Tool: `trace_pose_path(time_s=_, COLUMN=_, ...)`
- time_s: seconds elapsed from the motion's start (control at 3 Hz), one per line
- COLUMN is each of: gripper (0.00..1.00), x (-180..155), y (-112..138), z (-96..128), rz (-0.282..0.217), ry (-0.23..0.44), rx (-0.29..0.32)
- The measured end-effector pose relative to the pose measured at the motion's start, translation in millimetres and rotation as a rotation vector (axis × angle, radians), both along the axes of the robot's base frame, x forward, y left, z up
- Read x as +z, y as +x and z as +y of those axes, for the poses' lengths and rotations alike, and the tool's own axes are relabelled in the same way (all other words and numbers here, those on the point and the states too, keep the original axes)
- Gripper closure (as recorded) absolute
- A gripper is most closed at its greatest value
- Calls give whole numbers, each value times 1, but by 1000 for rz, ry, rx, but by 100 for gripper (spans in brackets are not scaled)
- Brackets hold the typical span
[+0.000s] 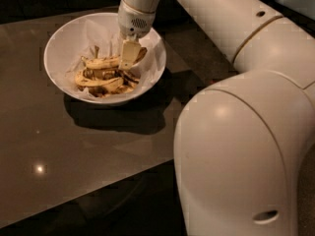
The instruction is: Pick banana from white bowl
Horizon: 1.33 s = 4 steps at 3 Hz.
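Here, in the upper left of the frame, the gripper (129, 57) dips into the white bowl (58, 39) at the banana (102, 63); whether it grasps cannot be told.

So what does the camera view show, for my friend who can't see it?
The robot's end effector reaches down into a white bowl, at a pile of brown-speckled bananas. The bowl sits on a dark glossy table, and the robot's big white arm fills the picture's right side.

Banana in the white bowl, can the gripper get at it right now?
Probably yes: the gripper is down inside the white bowl, right at the banana's end, with nothing above blocking it.
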State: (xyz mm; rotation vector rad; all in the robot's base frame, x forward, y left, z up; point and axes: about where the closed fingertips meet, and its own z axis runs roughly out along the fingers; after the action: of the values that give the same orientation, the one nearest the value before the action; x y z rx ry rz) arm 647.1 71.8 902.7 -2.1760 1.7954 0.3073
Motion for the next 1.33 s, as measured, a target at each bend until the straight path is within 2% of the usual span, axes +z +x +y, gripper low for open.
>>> trace_pose_path(time_s=0.33, gripper=100, x=23, y=-13, z=-8, rz=-70, ry=78, rx=44)
trace_pose_path(time_s=1.0, gripper=100, x=27, y=-12, z=-7, rz=-87, ry=77, rx=50)
trace_pose_path(time_s=1.33, gripper=100, x=44, y=-29, z=-5, rz=-94, ry=68, rx=57)
